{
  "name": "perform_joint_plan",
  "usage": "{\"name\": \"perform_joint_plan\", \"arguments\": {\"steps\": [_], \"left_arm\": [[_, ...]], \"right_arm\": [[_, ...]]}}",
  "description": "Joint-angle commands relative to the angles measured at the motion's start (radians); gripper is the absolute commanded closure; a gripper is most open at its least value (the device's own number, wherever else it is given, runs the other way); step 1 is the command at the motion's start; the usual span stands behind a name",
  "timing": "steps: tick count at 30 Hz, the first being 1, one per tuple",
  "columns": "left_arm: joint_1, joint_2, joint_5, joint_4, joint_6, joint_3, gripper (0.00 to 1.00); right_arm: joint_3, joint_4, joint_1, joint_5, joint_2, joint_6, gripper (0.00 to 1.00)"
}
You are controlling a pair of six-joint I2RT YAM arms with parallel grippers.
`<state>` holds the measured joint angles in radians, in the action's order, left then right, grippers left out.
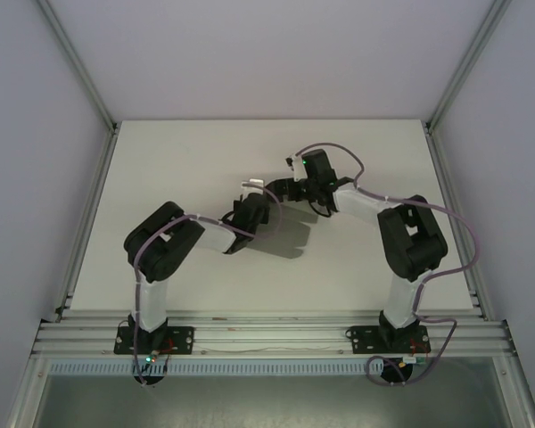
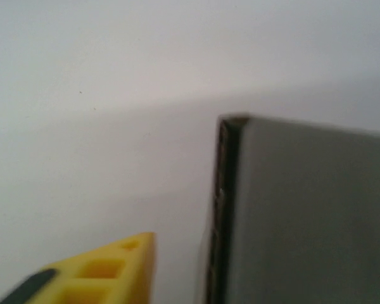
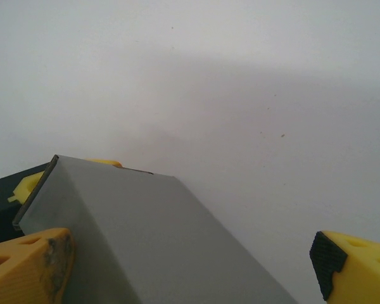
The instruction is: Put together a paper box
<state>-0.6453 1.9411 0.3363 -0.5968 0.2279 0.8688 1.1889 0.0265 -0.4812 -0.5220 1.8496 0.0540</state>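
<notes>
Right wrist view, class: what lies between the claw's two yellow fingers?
In that view, the grey paper box sits beside one finger; bare white table separates it from the other.

The table point(image 1: 178, 160) is open along its far, left and right edges. The left arm point(image 1: 165, 241), right arm point(image 1: 410, 236) and paper box point(image 3: 152, 240) block its centre.

The box point(image 3: 152, 234) is located near the table point(image 1: 178, 160) centre, between both grippers. The left gripper point(image 1: 257, 203) is at its left, the right gripper point(image 1: 283, 187) at its right. The box lies between the right fingers point(image 3: 31, 272), just beside one and well apart from the other. One left finger point(image 2: 107, 272) stands near the box, not touching it.
</notes>
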Motion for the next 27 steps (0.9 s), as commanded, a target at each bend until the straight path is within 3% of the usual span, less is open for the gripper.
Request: {"name": "perform_joint_plan", "arguments": {"steps": [1,6,10,14,19,24,27], "left_arm": [[0.003,-0.085,-0.063,0.004,-0.015,-0.061,0.53],[0.003,-0.137,-0.11,0.008,-0.037,-0.099,0.46],[0.006,-0.111,-0.067,0.028,-0.063,-0.073,0.47],[0.016,-0.06,-0.063,0.051,-0.092,-0.02,0.58],[0.027,-0.04,-0.084,0.023,-0.096,0.014,0.66],[0.045,0.002,-0.083,0.008,-0.098,0.038,0.97],[0.049,-0.002,-0.07,-0.011,-0.107,0.031,1.0]], "right_arm": [[-0.043,0.2,-0.024,0.076,0.049,-0.004,0.04],[-0.037,0.197,-0.024,0.075,0.039,0.003,0.05],[-0.035,0.2,-0.024,0.076,0.029,-0.003,0.05],[-0.021,0.214,-0.025,0.068,0.024,-0.007,0.04],[-0.001,0.234,-0.023,0.043,0.029,-0.016,0.04],[0.001,0.231,-0.013,0.038,0.018,-0.003,0.04],[0.0,0.223,-0.001,0.033,-0.015,0.004,0.03]]}}
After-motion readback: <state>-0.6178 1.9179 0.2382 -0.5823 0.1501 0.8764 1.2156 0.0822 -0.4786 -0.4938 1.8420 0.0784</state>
